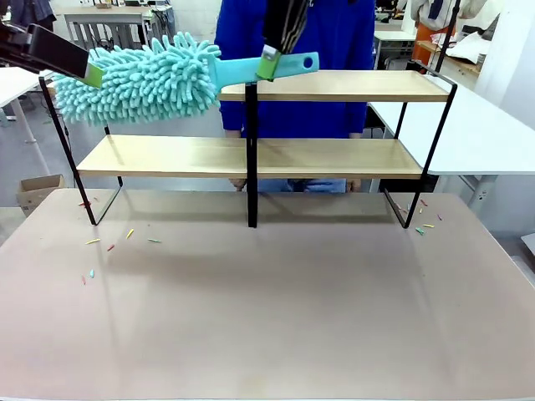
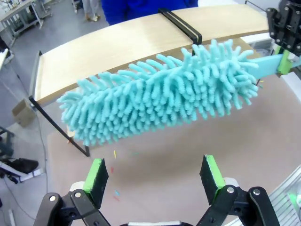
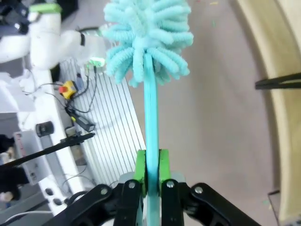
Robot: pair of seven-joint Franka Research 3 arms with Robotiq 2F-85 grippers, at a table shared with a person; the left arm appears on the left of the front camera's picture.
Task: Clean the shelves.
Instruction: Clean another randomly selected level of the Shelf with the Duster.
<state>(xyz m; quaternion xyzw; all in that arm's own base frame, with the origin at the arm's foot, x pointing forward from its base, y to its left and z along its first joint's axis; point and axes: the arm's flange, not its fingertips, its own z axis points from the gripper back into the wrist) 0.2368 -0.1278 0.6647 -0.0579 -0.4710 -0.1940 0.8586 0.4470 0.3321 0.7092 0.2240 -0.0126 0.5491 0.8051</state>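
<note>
The shelves stand across the table: an upper light-wood board (image 1: 334, 85) and a lower one (image 1: 251, 156) in a black frame with a centre post (image 1: 252, 167). A fluffy teal duster (image 1: 142, 79) hangs level over the left end of the upper board (image 2: 117, 47). My right gripper (image 1: 269, 63) comes down from above and is shut on the duster's flat teal handle (image 3: 150, 117), which sits between its green pads (image 3: 140, 165). My left gripper (image 2: 155, 176) stands open just short of the duster head (image 2: 160, 99), nothing between its fingers; in the front view it (image 1: 88, 77) is at the head's left tip.
A person in a blue top (image 1: 334, 33) stands behind the shelves. Small coloured scraps (image 1: 109, 246) lie on the tabletop at the left, and more scraps (image 1: 422, 225) by the right frame leg. A cardboard box (image 1: 38, 188) sits on the floor left; a white table (image 1: 476, 134) is at right.
</note>
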